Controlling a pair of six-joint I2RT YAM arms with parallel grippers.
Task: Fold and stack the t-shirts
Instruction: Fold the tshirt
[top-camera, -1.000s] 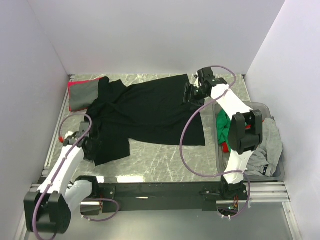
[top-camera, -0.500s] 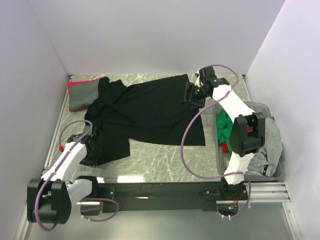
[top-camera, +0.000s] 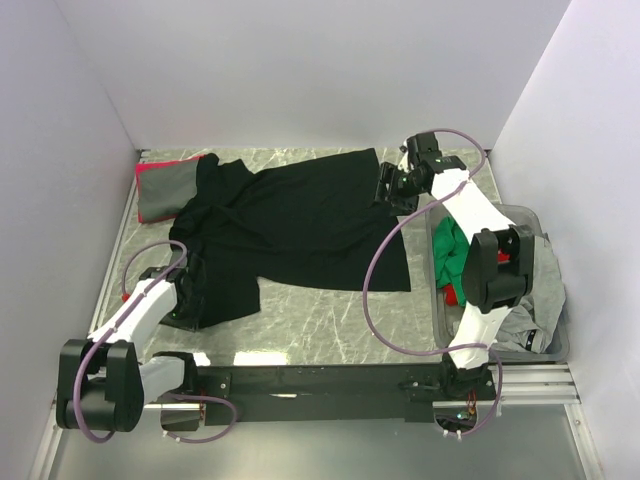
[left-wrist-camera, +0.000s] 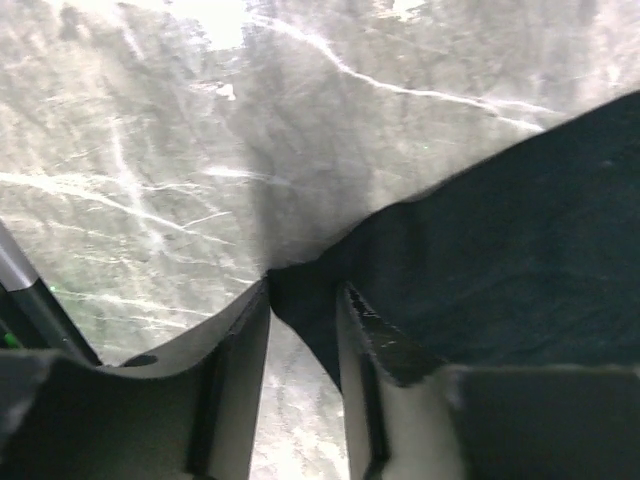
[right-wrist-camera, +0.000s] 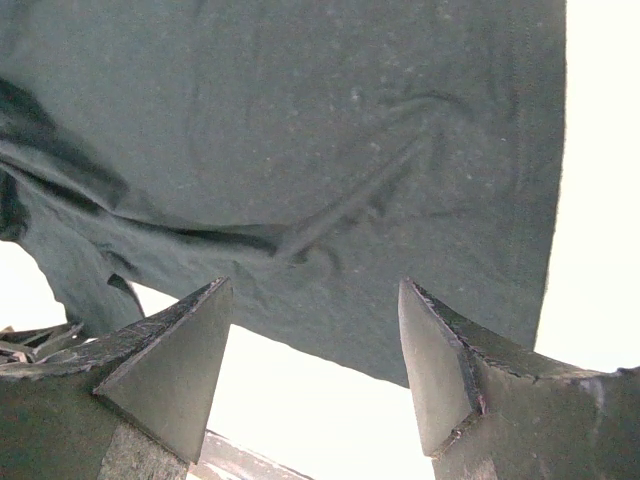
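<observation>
A large black t-shirt (top-camera: 300, 225) lies spread on the marble table (top-camera: 330, 320). My left gripper (top-camera: 190, 300) is low at its near left corner. In the left wrist view the left gripper (left-wrist-camera: 305, 290) has its fingers a narrow gap apart, with a corner of the black cloth (left-wrist-camera: 500, 220) between the tips and marble showing behind. My right gripper (top-camera: 392, 188) hovers wide open over the shirt's far right edge. Its fingertips (right-wrist-camera: 215, 300) stand well apart above the cloth (right-wrist-camera: 330, 130), gripping nothing.
A folded grey shirt (top-camera: 165, 192) lies on a red one (top-camera: 150, 167) at the far left corner. A clear bin (top-camera: 520, 208) at the right holds green (top-camera: 455, 255), red (top-camera: 452, 295) and grey (top-camera: 535, 290) shirts. White walls enclose the table.
My left arm has moved down and slightly nearer and its jaws have narrowed around the shirt's corner. The right gripper has shifted slightly to the right, still open.
</observation>
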